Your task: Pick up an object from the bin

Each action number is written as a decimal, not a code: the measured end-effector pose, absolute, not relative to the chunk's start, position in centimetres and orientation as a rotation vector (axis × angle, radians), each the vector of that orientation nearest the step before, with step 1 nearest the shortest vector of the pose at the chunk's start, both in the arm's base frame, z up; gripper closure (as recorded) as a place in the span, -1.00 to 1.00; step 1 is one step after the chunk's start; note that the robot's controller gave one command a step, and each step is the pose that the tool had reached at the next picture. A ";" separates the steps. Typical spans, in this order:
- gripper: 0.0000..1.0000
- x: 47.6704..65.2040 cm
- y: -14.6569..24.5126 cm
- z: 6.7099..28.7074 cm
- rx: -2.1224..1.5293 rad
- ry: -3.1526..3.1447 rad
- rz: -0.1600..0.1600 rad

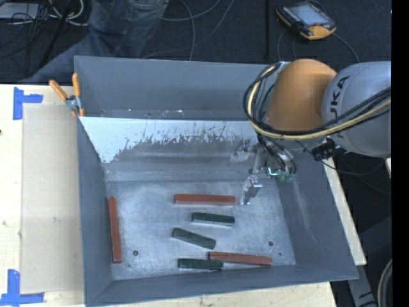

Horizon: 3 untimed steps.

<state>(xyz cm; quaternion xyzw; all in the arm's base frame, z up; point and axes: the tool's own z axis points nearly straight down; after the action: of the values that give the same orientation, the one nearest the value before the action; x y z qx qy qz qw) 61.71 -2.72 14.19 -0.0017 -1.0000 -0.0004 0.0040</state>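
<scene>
My gripper hangs over the right part of the bin floor, just right of the end of a long reddish-brown bar that lies flat across the middle. I see nothing between its fingers. Below that bar lies a short dark green block, and a second dark green block lies slantwise lower left of it.
Near the front wall another reddish-brown bar lies with a dark green block at its left end. A third reddish-brown bar lies lengthwise along the left wall. The arm with its orange cover reaches in from the right.
</scene>
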 end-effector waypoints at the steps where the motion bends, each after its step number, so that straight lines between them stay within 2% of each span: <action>1: -1.00 61.9 -2.7 14.6 -0.005 -3.141 0.000; 2: -1.00 60.8 1.8 7.8 0.046 -3.144 0.006; 3: -1.00 60.8 1.6 8.3 0.042 -3.149 0.002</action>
<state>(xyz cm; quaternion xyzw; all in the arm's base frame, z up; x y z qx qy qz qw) 60.84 1.61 8.26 0.0132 -0.9999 0.0005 -0.0041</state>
